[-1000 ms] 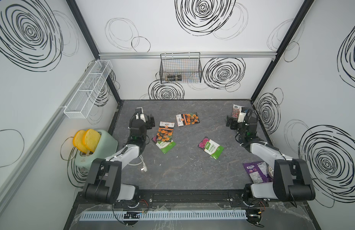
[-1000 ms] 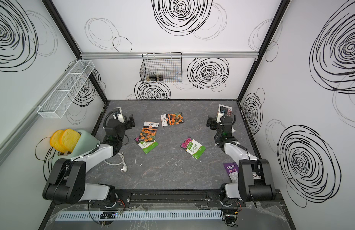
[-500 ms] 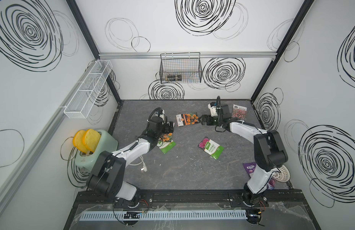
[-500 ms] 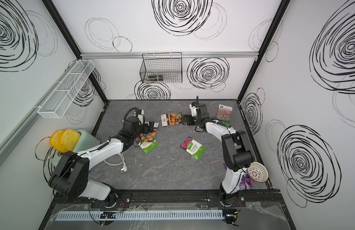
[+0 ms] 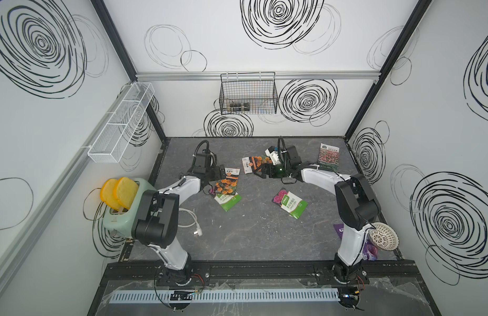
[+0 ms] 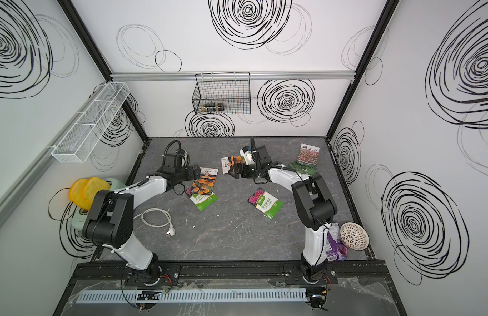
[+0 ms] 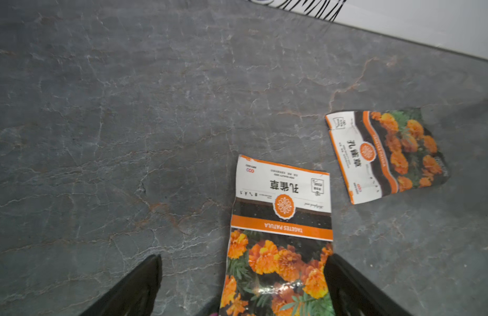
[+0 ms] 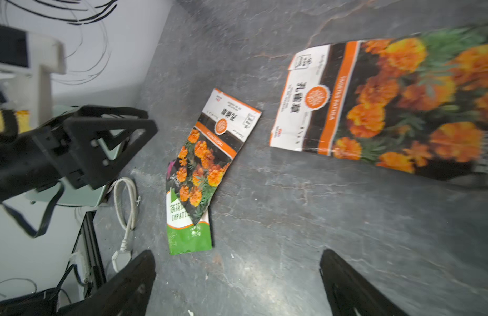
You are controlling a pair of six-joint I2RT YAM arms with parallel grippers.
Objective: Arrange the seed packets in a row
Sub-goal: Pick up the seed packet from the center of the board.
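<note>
Orange-flower packet (image 5: 227, 182) overlapping a green-white packet (image 5: 229, 202), second orange packet (image 5: 252, 163) just beside, pink-flowered packet (image 5: 290, 203) apart, red flower-field packet (image 5: 329, 154) back right.

Taking the centre of the worktop (image 5: 253, 240) as the dial in both top views, one tagetes packet (image 5: 228, 180) is lying at ten o'clock, overlapping the first impatiens packet (image 5: 229, 202) beneath its near end. The second tagetes packet (image 5: 251, 164) is lying at twelve, the flower-field packet (image 5: 329, 153) at two near the back edge, and the second impatiens packet (image 5: 291, 204) at three. The cable (image 6: 171, 232) is trailing at eight, and the snack pouch (image 6: 334, 240) is sitting at four.
</note>
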